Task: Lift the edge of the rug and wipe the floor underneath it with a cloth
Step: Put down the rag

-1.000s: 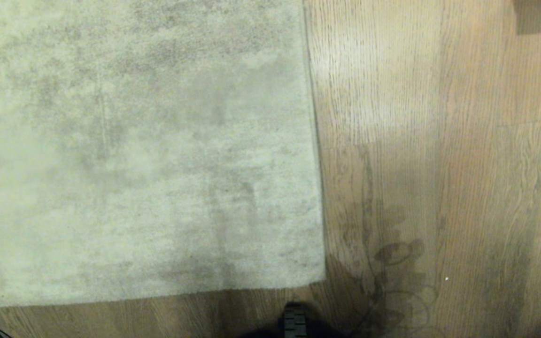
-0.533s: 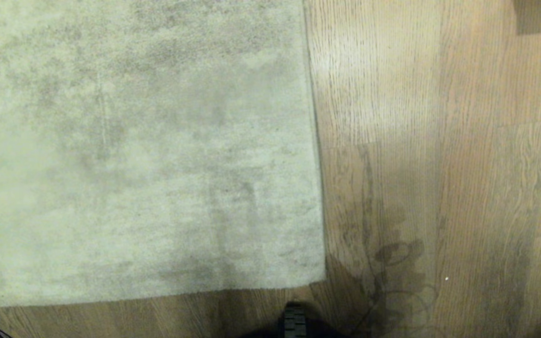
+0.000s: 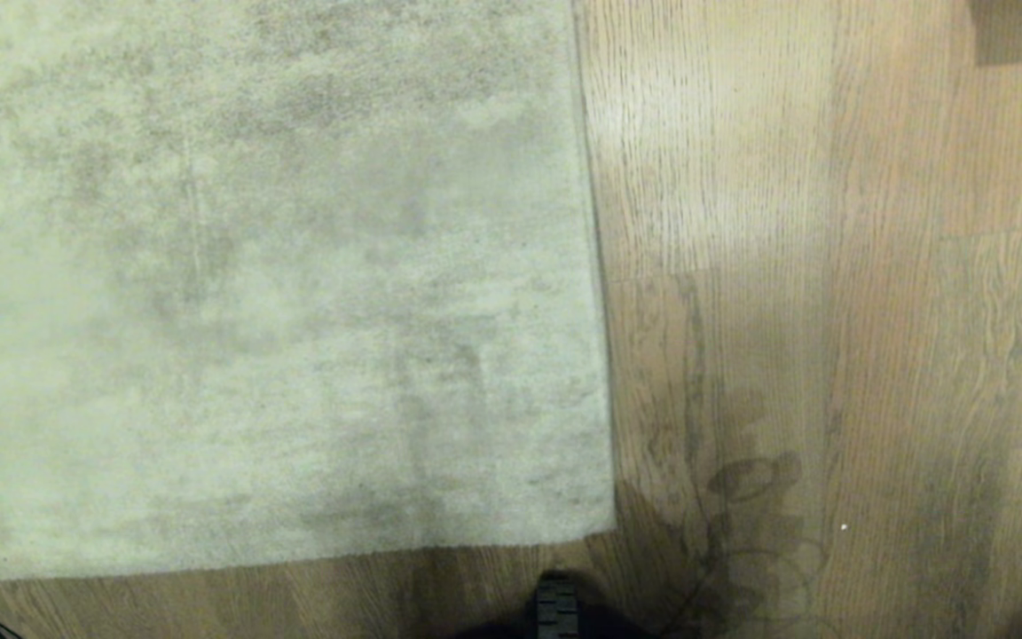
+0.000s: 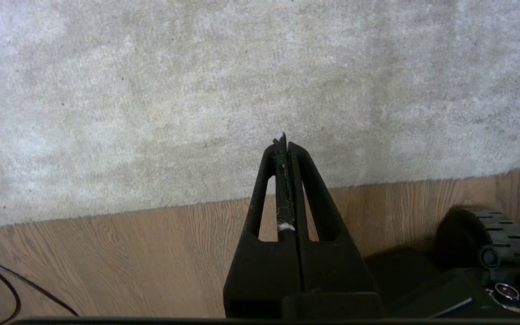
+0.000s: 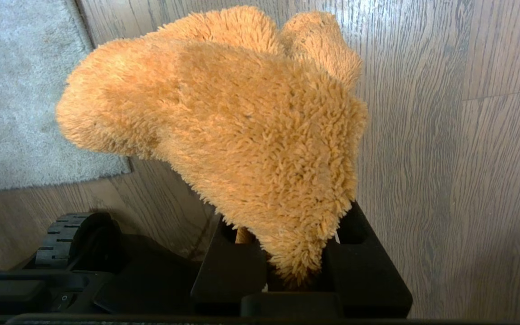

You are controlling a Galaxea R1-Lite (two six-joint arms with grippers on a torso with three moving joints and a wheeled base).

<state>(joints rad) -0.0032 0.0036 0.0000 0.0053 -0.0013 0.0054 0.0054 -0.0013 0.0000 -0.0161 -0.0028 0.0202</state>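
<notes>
Tool status, head view: neither tool is clearly in frame; the rug point(image 3: 271, 284) lies flat on the floor point(image 3: 830, 311), its corner near the robot's base, with the rug edge point(image 3: 595, 266) running away from the robot and a second hem along the near side. Left wrist view: left tool point(image 4: 285, 143) has its jaws pressed together, empty, poised above the near rug edge point(image 4: 151, 208). Right wrist view: right tool point(image 5: 294, 266) is clamped on the cloth point(image 5: 242, 117), which flops forward over it, clear of the floor point(image 5: 445, 158). Judgement: the rug looks thin, limp and draggy, likely heavy over its span; pinch the bound hem near the corner. Cloth is light, soft, compressible.
</notes>
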